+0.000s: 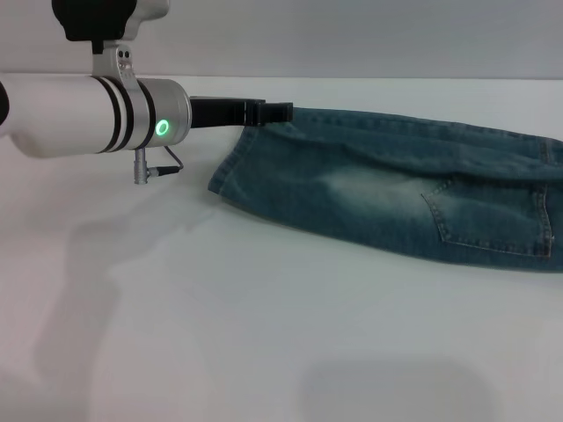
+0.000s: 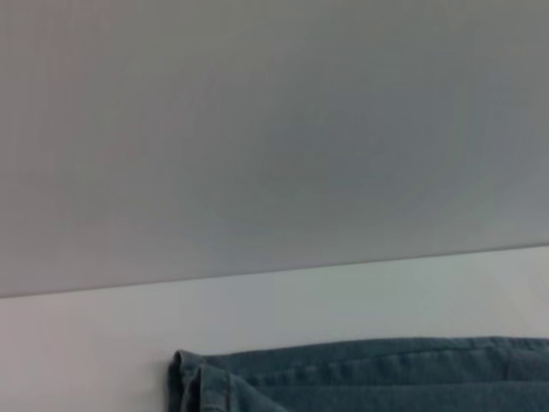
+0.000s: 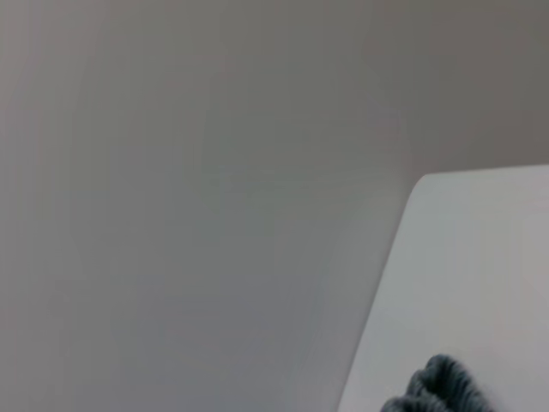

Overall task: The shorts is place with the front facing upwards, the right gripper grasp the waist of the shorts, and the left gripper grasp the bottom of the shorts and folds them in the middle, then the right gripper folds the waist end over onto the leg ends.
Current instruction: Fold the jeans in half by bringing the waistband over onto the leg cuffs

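Note:
The shorts [image 1: 378, 193] lie flat across the white table, doubled lengthwise, with a faded patch and a stitched pocket [image 1: 493, 220] facing up. Their straight leg hems [image 1: 230, 167] form the left end. The waist end runs out of the head view on the right. My left gripper [image 1: 280, 112], on the green-ringed arm, sits at the far corner of the hem end, open above the denim. In the left wrist view the hem corner [image 2: 202, 378] rests on the table. A ruffled bit of waist [image 3: 446, 386] shows in the right wrist view. The right gripper itself is out of view.
The white table [image 1: 264, 334] stretches bare in front of and to the left of the shorts. Its far edge [image 1: 396, 81] meets a grey wall close behind the denim. A table corner [image 3: 420, 184] shows in the right wrist view.

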You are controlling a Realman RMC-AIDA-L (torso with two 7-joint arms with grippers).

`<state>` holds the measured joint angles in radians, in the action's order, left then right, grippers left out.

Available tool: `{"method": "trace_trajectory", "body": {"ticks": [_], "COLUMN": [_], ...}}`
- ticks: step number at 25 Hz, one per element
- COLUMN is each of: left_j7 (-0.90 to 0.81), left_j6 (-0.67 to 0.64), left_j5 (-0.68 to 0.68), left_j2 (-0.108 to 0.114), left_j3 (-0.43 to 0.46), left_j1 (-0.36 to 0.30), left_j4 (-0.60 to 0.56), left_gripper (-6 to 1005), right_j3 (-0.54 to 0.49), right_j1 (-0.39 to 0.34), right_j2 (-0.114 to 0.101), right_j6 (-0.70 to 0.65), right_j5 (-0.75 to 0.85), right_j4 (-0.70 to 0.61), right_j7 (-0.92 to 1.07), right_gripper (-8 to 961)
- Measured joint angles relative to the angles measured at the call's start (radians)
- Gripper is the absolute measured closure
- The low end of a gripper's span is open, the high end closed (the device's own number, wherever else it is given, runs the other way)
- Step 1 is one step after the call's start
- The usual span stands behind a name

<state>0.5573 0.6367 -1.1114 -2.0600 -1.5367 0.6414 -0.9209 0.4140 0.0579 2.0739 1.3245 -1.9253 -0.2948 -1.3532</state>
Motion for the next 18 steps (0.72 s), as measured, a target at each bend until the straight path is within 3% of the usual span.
{"method": "trace_trajectory", "body": {"ticks": [9, 18], "left_j7": [0.004, 0.013], "left_j6": [0.03, 0.032], "left_j5": [-0.001, -0.001], "left_j2": [0.0, 0.0], "left_j3": [0.014, 0.014], "left_j1": [-0.014, -0.021], "left_j4": [-0.014, -0.028], "left_gripper": [186, 187], "right_j3": [-0.023, -0.013], "right_j1": [-0.013, 0.048], "right_j2": [-0.005, -0.007], "right_j6": [-0.028, -0.05], "right_j5": [0.0, 0.007], "right_j4": [-0.001, -0.003], "right_j7": [0.01, 0.011], "right_gripper": [413, 412]}}
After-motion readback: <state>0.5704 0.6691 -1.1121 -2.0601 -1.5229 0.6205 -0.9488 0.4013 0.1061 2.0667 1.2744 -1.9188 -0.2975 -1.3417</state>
